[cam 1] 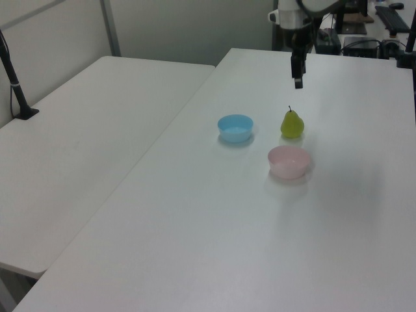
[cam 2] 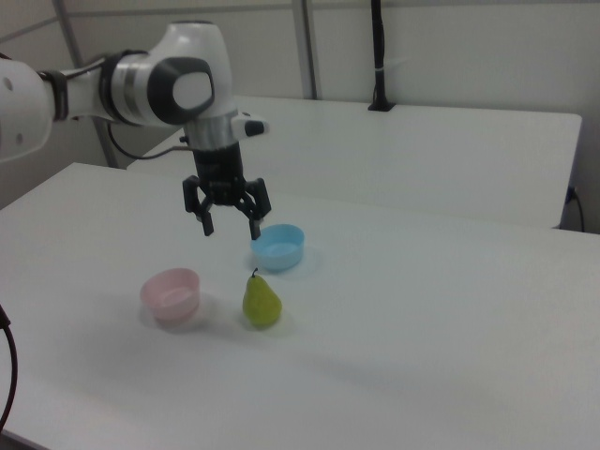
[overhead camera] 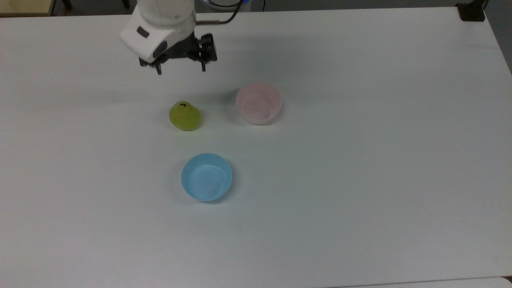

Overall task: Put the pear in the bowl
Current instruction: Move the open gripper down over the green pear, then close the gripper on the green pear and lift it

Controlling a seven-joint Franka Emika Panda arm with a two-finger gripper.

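— Pear first, in the top view: where does it stand?

— Upright on the white counter, dark stem spot facing up. The pink bowl sits well to the top view's right of it, with nothing inside, and the light blue bowl lies toward the bottom of the top view, apart from both.

— And the gripper?

— Hanging off the white arm, above the pear in the top view, fingers spread wide with nothing between them. It touches neither the fruit nor a bowl.

— What about the left view?

— There the gripper points straight down, in the air above the pear. I only see it edge-on from there. The pink bowl is nearer the camera than the pear, and the light blue bowl sits to the left view's left of the fruit. A second white counter adjoins on that side.

— Right view?

— Clearest one. The gripper hangs with its two black fingers parted, between and above the pink bowl and the light blue bowl. The pear stands below it, a little to the right view's right, and just beside the pink bowl without touching it.
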